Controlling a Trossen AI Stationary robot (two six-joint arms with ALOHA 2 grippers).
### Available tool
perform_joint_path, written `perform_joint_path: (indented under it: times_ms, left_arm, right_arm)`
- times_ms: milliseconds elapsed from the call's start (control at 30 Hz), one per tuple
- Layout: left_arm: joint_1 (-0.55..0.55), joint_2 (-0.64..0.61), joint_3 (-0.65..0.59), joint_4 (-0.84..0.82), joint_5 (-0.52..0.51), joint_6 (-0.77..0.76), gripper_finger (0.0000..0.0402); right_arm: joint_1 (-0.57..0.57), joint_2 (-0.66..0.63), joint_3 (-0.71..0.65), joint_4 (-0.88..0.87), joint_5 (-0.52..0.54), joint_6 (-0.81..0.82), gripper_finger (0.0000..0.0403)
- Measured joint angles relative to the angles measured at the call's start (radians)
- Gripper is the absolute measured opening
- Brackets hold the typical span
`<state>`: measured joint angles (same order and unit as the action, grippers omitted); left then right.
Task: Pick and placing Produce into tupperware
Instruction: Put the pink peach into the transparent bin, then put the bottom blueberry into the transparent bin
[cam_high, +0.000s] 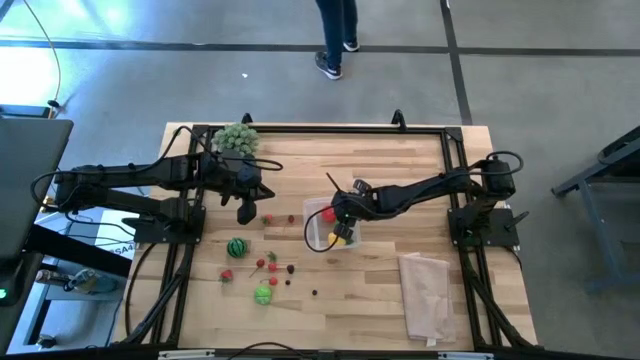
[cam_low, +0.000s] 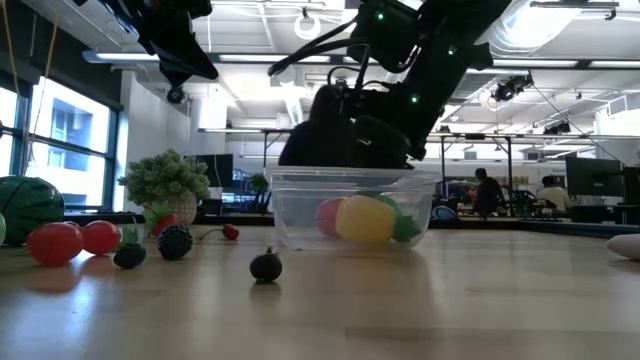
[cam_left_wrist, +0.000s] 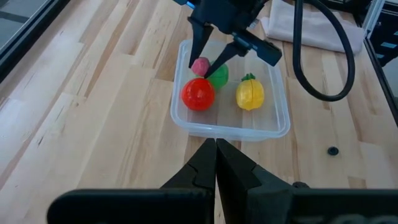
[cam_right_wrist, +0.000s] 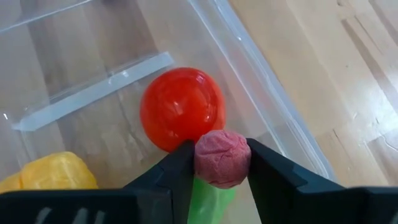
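Observation:
The clear tupperware (cam_high: 322, 226) stands on the table's middle and is also seen in the low view (cam_low: 300, 215) and the left wrist view (cam_left_wrist: 273, 118). In it lie a red ball (cam_right_wrist: 181, 115) and a yellow fruit (cam_left_wrist: 250, 93). My right gripper (cam_right_wrist: 222, 163) reaches into the tupperware, shut on a pink round toy. My left gripper (cam_left_wrist: 216, 155) hovers shut over the table, left of the tupperware (cam_high: 246, 212). A dark-striped green ball (cam_high: 236, 247), red pieces (cam_low: 55, 243), a green fruit (cam_high: 263, 294) and dark berries (cam_low: 265, 265) lie loose on the table's near left. My right gripper pinches the pink round toy (cam_right_wrist: 222, 155) between its two fingers (cam_right_wrist: 177, 171), one on each side, coming from above and slanting down into the tupperware. A green piece (cam_right_wrist: 208, 194) shows beneath it. The toy sits beside the red ball; whether it rests on the floor I cannot tell.
A bushy pale-green plant (cam_high: 236, 138) stands at the table's far left. A folded beige cloth (cam_high: 428, 290) lies at the near right. A person's legs (cam_high: 338, 35) show beyond the far edge. Bare wood stretches between the tupperware and the cloth.

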<state>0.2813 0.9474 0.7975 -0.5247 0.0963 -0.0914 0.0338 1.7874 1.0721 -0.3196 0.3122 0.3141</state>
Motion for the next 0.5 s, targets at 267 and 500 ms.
perform_joint_path:
  times_ms: [267, 500]
  left_arm:
    - [0.0, 0.0, 0.0, 0.0, 0.0, 0.0, 0.0001]
    - [0.0, 0.0, 0.0, 0.0, 0.0, 0.0, 0.0001]
  right_arm:
    - [0.0, 0.0, 0.0, 0.003, 0.011, -0.008, 0.0185]
    - [0.009, -0.033, -0.001, 0.01, 0.025, -0.019, 0.0193]
